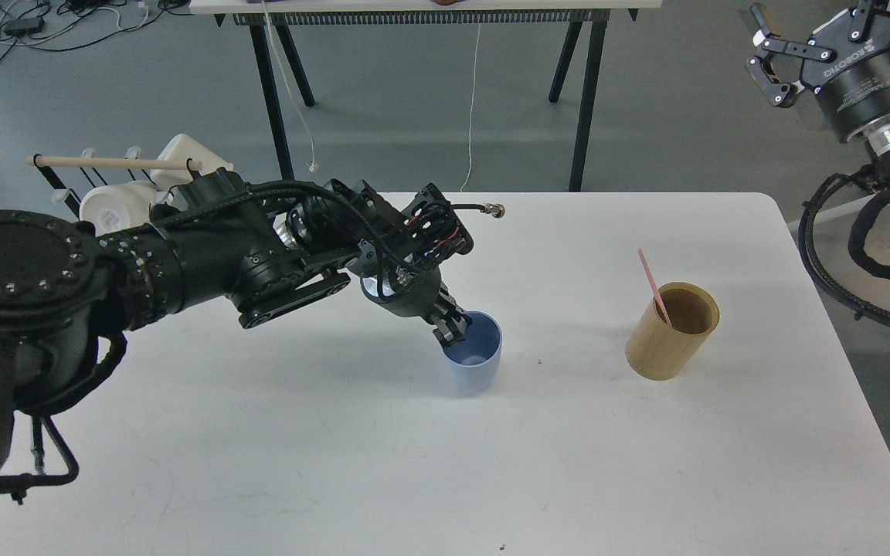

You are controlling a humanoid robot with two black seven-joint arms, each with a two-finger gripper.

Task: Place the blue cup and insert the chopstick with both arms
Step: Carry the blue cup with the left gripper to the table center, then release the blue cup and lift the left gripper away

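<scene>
While the blue cup (pixel 475 357) is standing upright near the middle of the white table (pixel 337 463), it is showing a pale blue-grey tapered wall and a darker blue inside, mouth facing up. My left arm is reaching in from the left, bent at the elbow and angling down, and my left gripper (pixel 451 326) is pinching the cup's far-left rim, one finger seeming to dip inside the mouth. The chopstick (pixel 653 287), thin and pink, is leaning inside the tan bamboo-coloured cylinder (pixel 671 332) to the right, well apart from the cup, its long axis tilting up and to the left. My right gripper (pixel 771 66) is hanging raised at the top right, off the table, fingers spread and holding nothing.
</scene>
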